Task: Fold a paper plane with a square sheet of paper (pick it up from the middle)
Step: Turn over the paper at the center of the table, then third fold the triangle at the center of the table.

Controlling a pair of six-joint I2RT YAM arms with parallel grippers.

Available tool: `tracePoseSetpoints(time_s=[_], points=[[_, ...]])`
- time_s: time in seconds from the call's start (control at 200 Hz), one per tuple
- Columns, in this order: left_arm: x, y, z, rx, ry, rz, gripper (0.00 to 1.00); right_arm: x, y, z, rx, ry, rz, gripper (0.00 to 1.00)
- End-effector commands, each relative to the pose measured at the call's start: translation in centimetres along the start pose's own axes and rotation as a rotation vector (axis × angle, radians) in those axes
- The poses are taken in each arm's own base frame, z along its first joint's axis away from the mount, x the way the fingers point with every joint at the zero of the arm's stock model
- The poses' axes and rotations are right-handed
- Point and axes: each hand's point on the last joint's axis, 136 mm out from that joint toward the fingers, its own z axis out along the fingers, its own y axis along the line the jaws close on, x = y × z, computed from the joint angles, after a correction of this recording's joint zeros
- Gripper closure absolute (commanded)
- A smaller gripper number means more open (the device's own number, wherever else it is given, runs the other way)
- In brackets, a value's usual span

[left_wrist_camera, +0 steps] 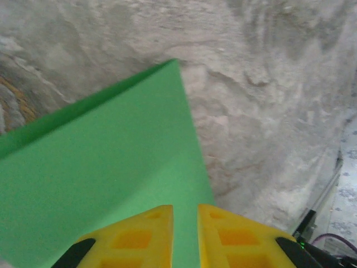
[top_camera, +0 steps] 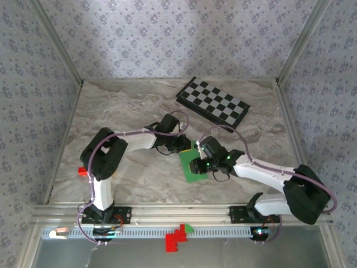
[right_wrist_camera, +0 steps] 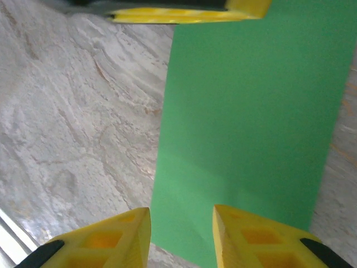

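The paper [top_camera: 189,170] lies mid-counter [top_camera: 139,100], under both arms. Your left fingers [left_wrist_camera: 162,215] stand narrowly apart at its far edge. Your right fingers [right_wrist_camera: 139,220] stand open over its near part, gripping nothing. The checkerboard [top_camera: 213,104] sits well apart, far right. Red blocks [top_camera: 177,237] lie on the near rail.

No legible text, no labels or brands, no numbers, no signs
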Motion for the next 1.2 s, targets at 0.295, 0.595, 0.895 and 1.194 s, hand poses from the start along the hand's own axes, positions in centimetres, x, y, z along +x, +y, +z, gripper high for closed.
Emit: tracePoseSetpoints(time_s=[0.295,0.595,0.895,1.194], points=[[0.7,5.1,1.0,-0.101,0.153,0.023,0.89,2.4,1.3,0.0,0.378,0.115,-0.527,0.52],[0.8,5.9,1.1,-0.113,0.184,0.04,0.9,4.0,2.5,2.5,0.44,0.231,-0.739,0.41],[0.8,5.9,1.2,-0.111,0.184,0.039,0.91,4.3,2.9,3.6,0.424,0.265,-0.763,0.4],[0.9,5.9,1.3,-0.109,0.189,0.04,0.91,3.2,1.8,4.1,0.461,0.262,-0.766,0.42]])
